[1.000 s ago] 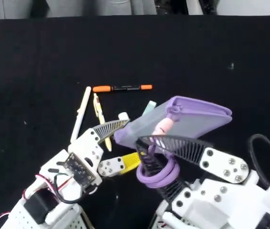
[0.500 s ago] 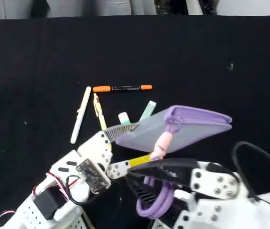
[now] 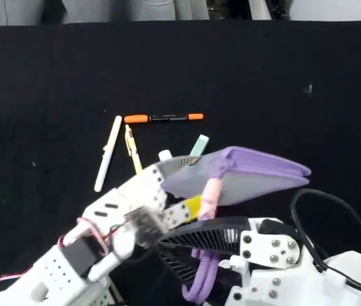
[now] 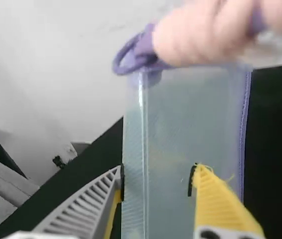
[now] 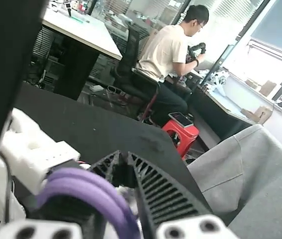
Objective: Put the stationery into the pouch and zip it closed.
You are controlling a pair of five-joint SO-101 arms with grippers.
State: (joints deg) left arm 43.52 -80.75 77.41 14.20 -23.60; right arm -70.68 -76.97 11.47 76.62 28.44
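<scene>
From the high view, the pouch (image 3: pixel 257 175) is seen lifted clear of the desk (image 3: pixel 295 76). Honestly it looks like it's about to be held at two spots so it can be steadied for loading. One end is between the open jaws of the left gripper (image 3: pixel 187 185), grey jaw on one side and yellow on the other, while its purple loop (image 3: pixel 203 280) is pinched in the black jaws of the right gripper (image 3: pixel 171 252). The pink zipper pull (image 3: pixel 211 191) is left dangling between the two. None of the stationery is bagged yet: the orange-capped marker (image 3: pixel 163 118), white pen (image 3: pixel 108 153), yellow pen (image 3: pixel 131 148) and a mint-green piece (image 3: pixel 199 145) are laid out on the desk beyond the pouch, none of them between any jaws. In the left wrist view, the pouch's see-through panel (image 4: pixel 181 149) is shown sandwiched between the grey and yellow jaws, which are still closing onto it. In the right wrist view, the black jaws are brought together at the tips with the purple loop (image 5: pixel 81 191) caught near their base. Whether the zip is open can't be told.
</scene>
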